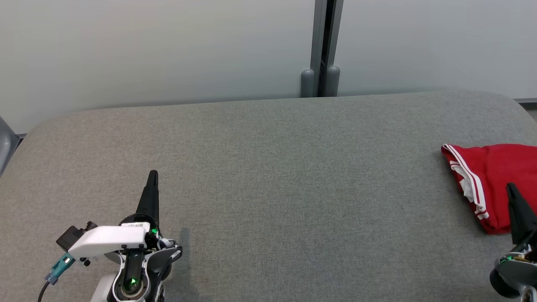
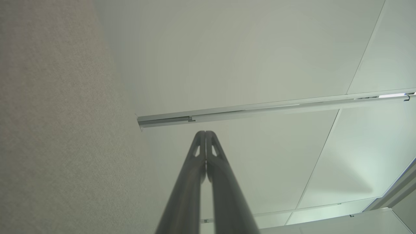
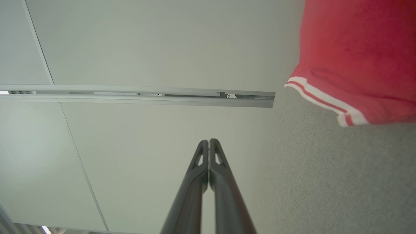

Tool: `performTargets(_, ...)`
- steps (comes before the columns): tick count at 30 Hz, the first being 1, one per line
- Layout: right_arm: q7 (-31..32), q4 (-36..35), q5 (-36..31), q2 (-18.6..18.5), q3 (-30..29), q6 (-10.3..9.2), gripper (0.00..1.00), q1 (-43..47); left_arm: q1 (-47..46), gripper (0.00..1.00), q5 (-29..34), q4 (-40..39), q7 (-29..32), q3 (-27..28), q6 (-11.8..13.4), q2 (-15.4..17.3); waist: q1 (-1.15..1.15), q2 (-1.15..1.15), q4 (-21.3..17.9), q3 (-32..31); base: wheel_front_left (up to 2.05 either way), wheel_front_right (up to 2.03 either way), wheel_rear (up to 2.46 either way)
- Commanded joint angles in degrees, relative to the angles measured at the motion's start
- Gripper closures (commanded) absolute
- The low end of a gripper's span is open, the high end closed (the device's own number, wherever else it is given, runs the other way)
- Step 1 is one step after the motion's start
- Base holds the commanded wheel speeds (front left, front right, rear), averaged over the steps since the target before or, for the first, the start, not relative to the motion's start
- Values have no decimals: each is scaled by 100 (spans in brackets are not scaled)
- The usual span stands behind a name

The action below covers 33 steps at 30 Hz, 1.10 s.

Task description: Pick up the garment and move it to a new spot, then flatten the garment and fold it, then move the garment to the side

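Observation:
A red garment (image 1: pixel 495 180) with white stripes along its hem lies folded at the right edge of the grey fabric surface (image 1: pixel 268 176); part of it runs out of the head view. The right wrist view has the garment (image 3: pixel 354 55) at its upper right. My right gripper (image 1: pixel 511 187) is shut and empty, its tips over the garment's near edge in the head view; in the right wrist view the right gripper (image 3: pixel 209 141) points past the garment at a pale wall. My left gripper (image 1: pixel 153 173) is shut and empty at the lower left, far from the garment, and its wrist view shows the left gripper (image 2: pixel 205 132) closed.
A pale wall (image 1: pixel 159 46) with a grey vertical post (image 1: pixel 323 46) stands behind the surface. The surface's rounded far corners (image 1: pixel 46 121) curve down at left and right. A wide stretch of bare grey fabric lies between the two grippers.

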Motion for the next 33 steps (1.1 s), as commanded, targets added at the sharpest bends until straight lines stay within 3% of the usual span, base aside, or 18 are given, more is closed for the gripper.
performTargets(1,6,1,8,-46,-14,0,100,-53,-81,100,-5,-5,14,21,-29,19,0,0,0,0,0,0,0)
performTargets(33,6,1,8,-46,-15,0,100,-52,-81,100,-5,-6,14,20,-29,19,0,0,0,0,0,0,0)
